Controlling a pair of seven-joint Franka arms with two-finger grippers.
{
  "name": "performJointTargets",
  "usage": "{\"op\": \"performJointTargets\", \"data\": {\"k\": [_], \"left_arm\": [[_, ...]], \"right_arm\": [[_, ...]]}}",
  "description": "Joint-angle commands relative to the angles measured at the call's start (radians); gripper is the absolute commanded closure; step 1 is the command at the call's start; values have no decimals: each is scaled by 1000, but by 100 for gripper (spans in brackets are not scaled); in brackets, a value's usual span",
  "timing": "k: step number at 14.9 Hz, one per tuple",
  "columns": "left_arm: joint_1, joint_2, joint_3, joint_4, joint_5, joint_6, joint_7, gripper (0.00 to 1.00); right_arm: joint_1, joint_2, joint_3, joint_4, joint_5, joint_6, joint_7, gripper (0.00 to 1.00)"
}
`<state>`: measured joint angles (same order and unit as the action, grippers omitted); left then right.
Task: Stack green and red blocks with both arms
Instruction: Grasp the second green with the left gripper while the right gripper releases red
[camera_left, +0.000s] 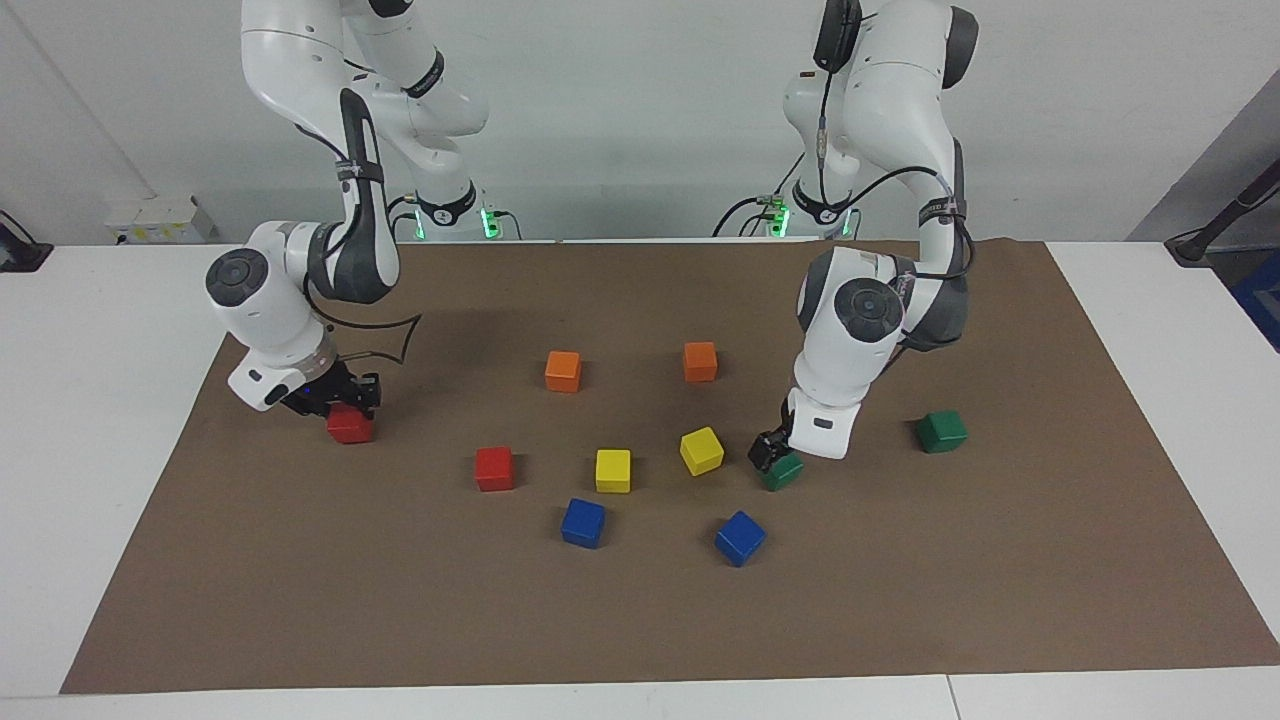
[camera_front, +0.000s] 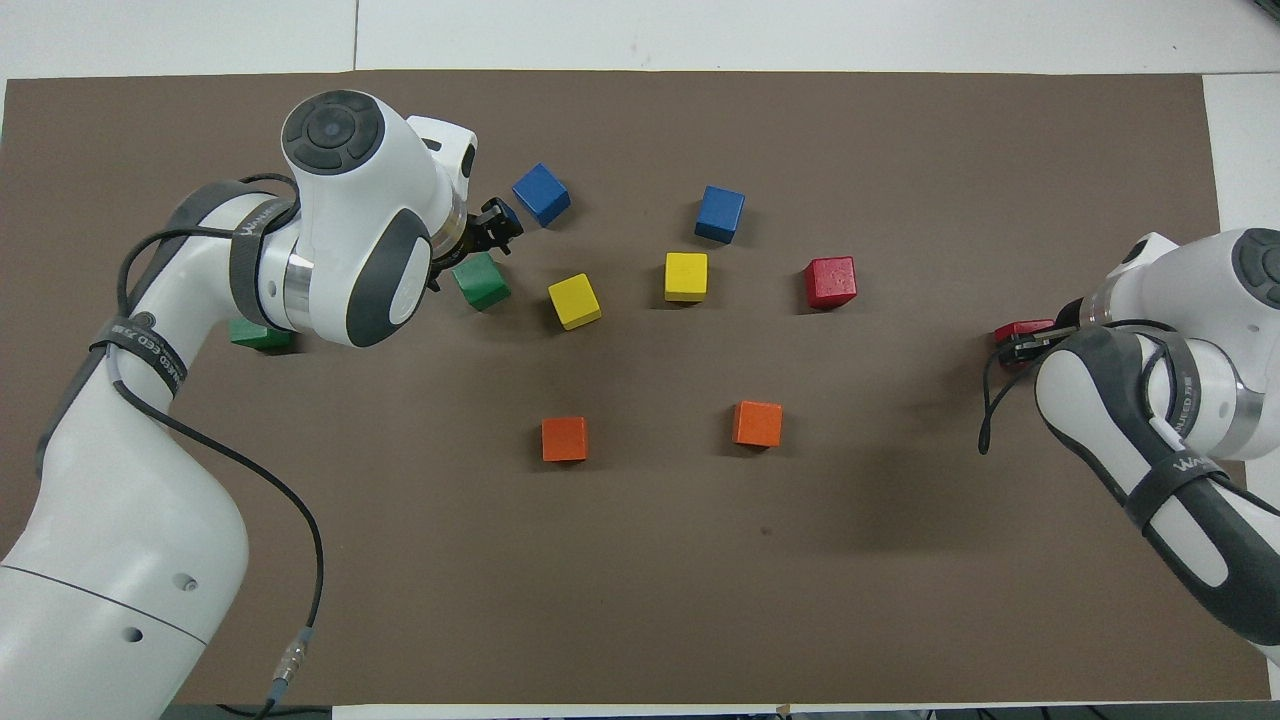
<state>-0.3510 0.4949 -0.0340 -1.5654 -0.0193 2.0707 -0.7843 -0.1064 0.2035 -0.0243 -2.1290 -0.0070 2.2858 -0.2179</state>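
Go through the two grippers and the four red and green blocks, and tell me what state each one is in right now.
left gripper: open, raised above a green block.
right gripper: shut on a red block.
held red block: gripped, at the mat.
free red block: loose on the mat, unstacked.
green block at the left gripper: on the mat, not gripped.
outer green block: loose on the mat, unstacked.
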Motion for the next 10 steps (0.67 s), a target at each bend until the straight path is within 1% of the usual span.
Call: {"op": "performJointTargets", "data": {"k": [1, 2, 3, 7, 8, 10], "left_arm": [[-26, 4, 20, -48, 18, 55, -23, 0], [-28, -1, 20, -70, 18, 71, -26, 0], [-28, -4, 20, -82, 18, 87, -29, 0], [-26, -6, 20, -117, 18, 130, -32, 0], [-26, -6, 20, -119, 18, 135, -32, 0], [-26, -4, 22, -133, 18, 158, -32, 0]], "right_arm": [[-30, -10, 9, -22, -21, 21, 22, 17], [-32, -10, 9, -22, -21, 21, 22, 9], [-33, -10, 9, -22, -21, 21, 22, 7], [-32, -9, 10, -14, -16, 9, 38, 5], [-23, -7, 12, -3, -8, 5, 55, 3], [19, -4, 17, 41, -7, -3, 113, 3]]}}
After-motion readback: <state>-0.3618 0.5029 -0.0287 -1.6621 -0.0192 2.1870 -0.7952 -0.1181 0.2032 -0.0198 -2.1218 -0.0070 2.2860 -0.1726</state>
